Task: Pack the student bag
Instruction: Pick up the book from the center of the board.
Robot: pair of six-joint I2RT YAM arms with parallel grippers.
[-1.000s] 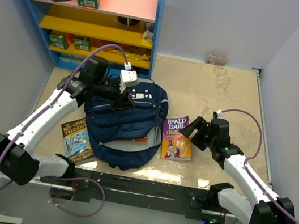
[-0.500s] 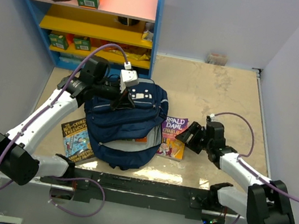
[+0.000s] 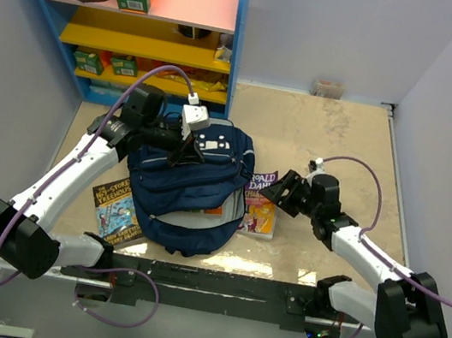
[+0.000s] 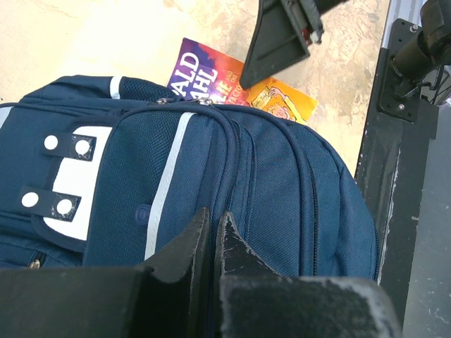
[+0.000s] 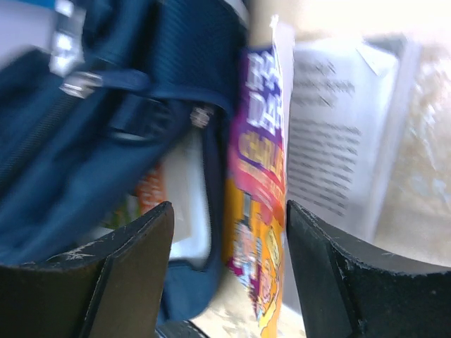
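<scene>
- Two grippers: left gripper (image 3: 185, 155) closed, tips on top of backpack (image 3: 191, 198).
- Right gripper (image 3: 281, 194) wide, straddling lifted cover of flat-lying book (image 3: 257, 216) just right of backpack.

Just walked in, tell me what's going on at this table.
Two robot arms are packing the student bag, which lies on the table. The left pincer is shut on the bag's fabric near its top, apparently holding the opening up. The right pincer, jaws open, straddles the lifted front cover of a Roald Dahl book lying flat at the bag's open side. An orange item already sits inside, and another book lies on the table left of the bag.
</scene>
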